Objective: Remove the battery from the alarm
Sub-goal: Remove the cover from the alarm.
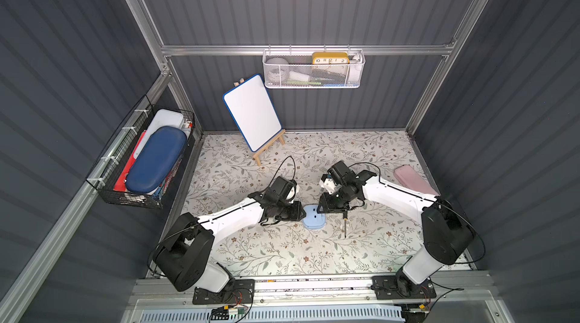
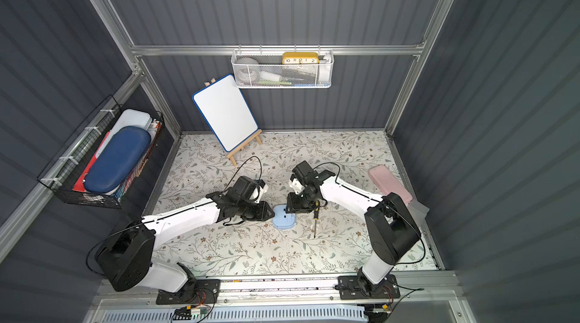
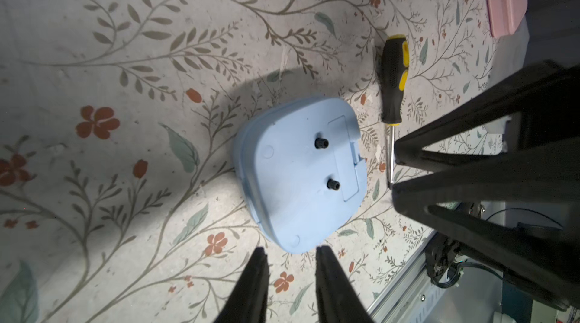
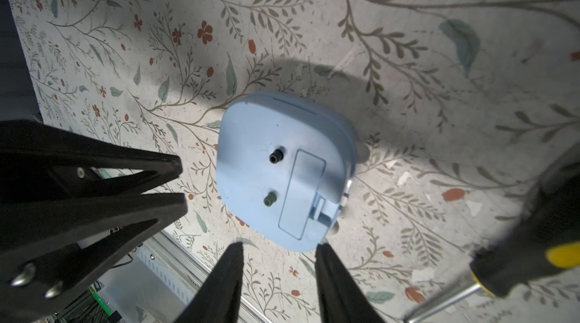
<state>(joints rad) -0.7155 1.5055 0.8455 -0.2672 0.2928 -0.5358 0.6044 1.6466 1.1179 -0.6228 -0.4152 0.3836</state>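
Observation:
The alarm (image 1: 314, 218) (image 2: 284, 218) is a light-blue rounded-square clock lying face down on the flowered table, between my two grippers. Its back (image 4: 260, 136) shows two small black knobs and a rectangular cover (image 4: 302, 193) (image 3: 344, 158) lying flat in its recess. The battery is hidden. My left gripper (image 3: 290, 251) (image 1: 303, 213) is open just off the alarm's left edge, with nothing between its fingers. Off the alarm's far right corner my right gripper (image 4: 279, 244) (image 1: 319, 209) is also open and empty, one fingertip close to the alarm's rim.
A black-and-yellow screwdriver (image 1: 345, 224) (image 3: 394, 76) lies just right of the alarm. A pink case (image 1: 414, 180) sits at the right wall and a whiteboard on an easel (image 1: 252, 111) at the back. A white wall basket (image 1: 314, 83) holds a yellow clock. A black wire basket (image 1: 125, 194) hangs on the left.

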